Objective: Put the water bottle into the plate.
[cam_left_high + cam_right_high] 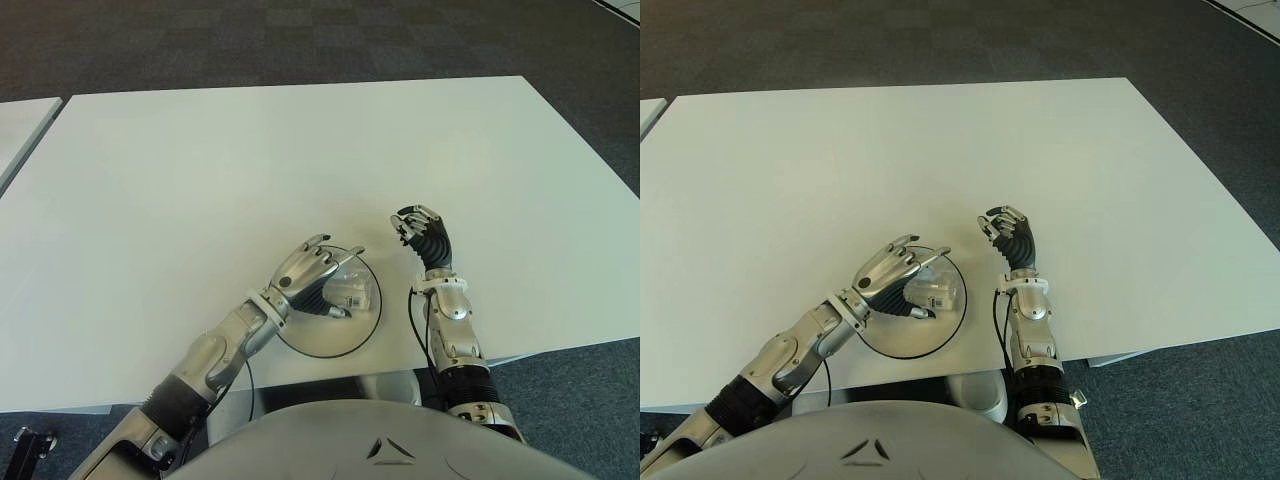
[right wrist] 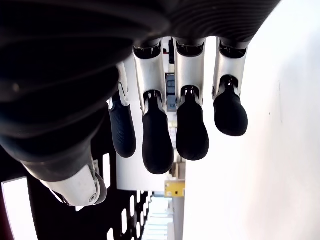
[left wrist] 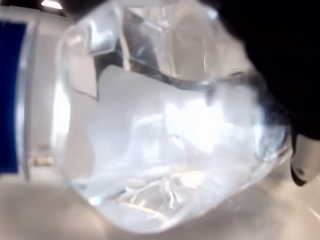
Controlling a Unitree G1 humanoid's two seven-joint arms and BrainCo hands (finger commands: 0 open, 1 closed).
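Reaching over the plate (image 1: 368, 322), the left hand (image 1: 312, 272) has its fingers spread over the water bottle (image 1: 352, 292), which lies on its side inside the plate's rim, near the right part of the dish. The left wrist view is filled with the clear plastic body of the bottle pressed close against the palm, a dark fingertip at one edge, so the hand reads as opening over the bottle and not closed on it. The plate sits on the near part of the white bench (image 1: 250, 160), close to the robot's body.

Just right of the plate, the right hand (image 1: 1008, 232) shows above the bench with its fingers curled inward and nothing between them; its own wrist view shows only bare fingertips.

My judgement is that the placing step is nearly done: the bottle appears to be resting in the dish already. What remains calls for the left hand to finish opening its fingers gently, so the round bottle does not roll toward the rim, and then lift up and back clear of the plate.
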